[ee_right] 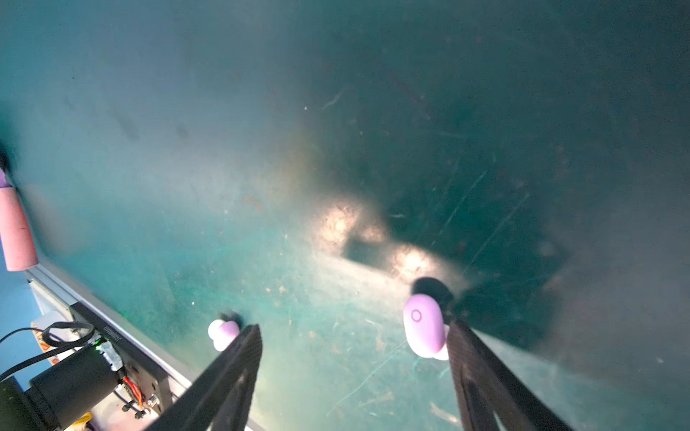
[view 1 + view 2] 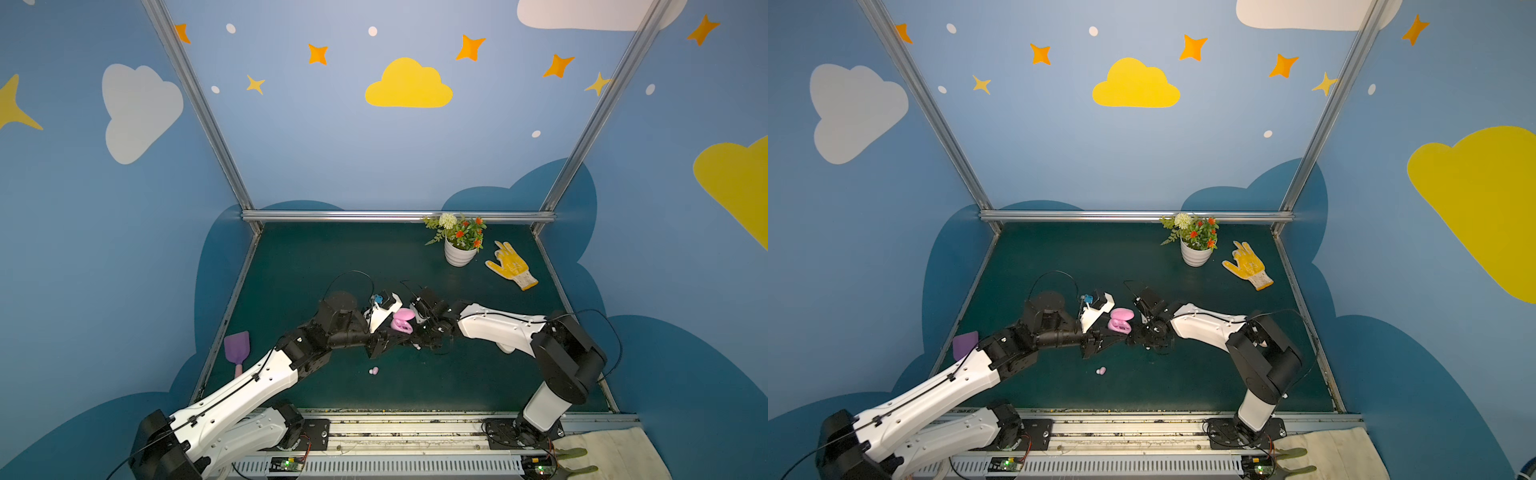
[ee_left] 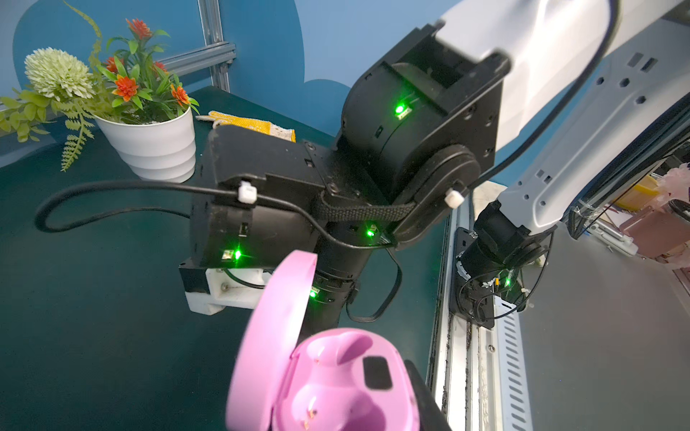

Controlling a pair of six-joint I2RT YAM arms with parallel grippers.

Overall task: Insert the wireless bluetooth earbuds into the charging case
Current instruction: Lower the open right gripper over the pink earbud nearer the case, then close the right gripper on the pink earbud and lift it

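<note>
The left pincer (image 2: 392, 336) is clenched on the pink charging case (image 3: 336, 384), which it holds up off the dark green worktop (image 2: 316, 266) near the middle, in both top views. The case's lid (image 3: 272, 336) stands open and its two moulded wells are exposed. The right pincer (image 1: 353, 328) points down at the worktop just beside the case, released, with its jaws wide apart. A lilac earbud (image 1: 423, 324) sits just inside one finger (image 1: 470, 358); I cannot tell whether they touch. Another earbud (image 2: 374, 370) lies on the worktop nearer the front edge, apart from both arms. At the back right stand a white flower pot (image 2: 459, 253) and a yellow work glove (image 2: 512, 266).
</note>
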